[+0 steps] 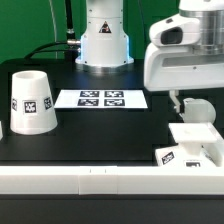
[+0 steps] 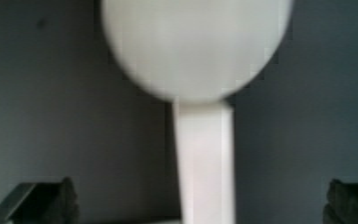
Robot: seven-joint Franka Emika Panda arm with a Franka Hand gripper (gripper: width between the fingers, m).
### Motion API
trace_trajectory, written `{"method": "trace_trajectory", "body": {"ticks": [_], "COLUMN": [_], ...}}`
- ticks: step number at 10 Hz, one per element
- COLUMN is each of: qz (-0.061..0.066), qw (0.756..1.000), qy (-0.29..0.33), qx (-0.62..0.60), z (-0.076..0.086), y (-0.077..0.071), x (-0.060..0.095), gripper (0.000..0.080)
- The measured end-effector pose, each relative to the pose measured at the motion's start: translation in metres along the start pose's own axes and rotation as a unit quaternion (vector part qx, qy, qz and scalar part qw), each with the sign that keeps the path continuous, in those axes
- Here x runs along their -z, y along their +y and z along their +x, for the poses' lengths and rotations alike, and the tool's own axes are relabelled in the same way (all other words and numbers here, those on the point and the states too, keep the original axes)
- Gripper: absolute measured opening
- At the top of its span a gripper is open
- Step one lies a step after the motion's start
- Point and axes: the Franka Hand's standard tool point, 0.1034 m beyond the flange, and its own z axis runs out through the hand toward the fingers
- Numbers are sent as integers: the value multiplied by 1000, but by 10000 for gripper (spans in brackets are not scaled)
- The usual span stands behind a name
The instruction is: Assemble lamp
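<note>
In the wrist view the white bulb (image 2: 194, 50) fills the middle, its round head far from the jaws and a narrow white rail running between them. My gripper (image 2: 197, 203) is open, its dark fingers (image 2: 44, 202) far apart on either side of the rail and not touching it. In the exterior view the gripper (image 1: 188, 106) hangs low at the exterior view's right, over a white part that looks like the bulb (image 1: 197, 110). The flat square base (image 1: 192, 146) with its tag lies just in front of it. The tapered shade (image 1: 33, 102) stands at the exterior view's left.
The marker board (image 1: 100, 99) lies flat in the middle of the black table. The white robot pedestal (image 1: 103, 38) stands at the back. A white rail (image 1: 100, 186) runs along the table's front edge. A white thing (image 1: 2, 127) is cut off at the exterior view's left edge.
</note>
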Motion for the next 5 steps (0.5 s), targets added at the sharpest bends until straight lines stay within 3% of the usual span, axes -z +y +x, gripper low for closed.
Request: {"method": "trace_trajectory", "body": {"ticks": [4,5], "qz": [-1,-1], "qw": [1000,1000], "qy": [-2,-4], "qx": [2,7], "z": [-3,-12], "y": [0,-4], "x": [-3,-7], "gripper": [699,699]}}
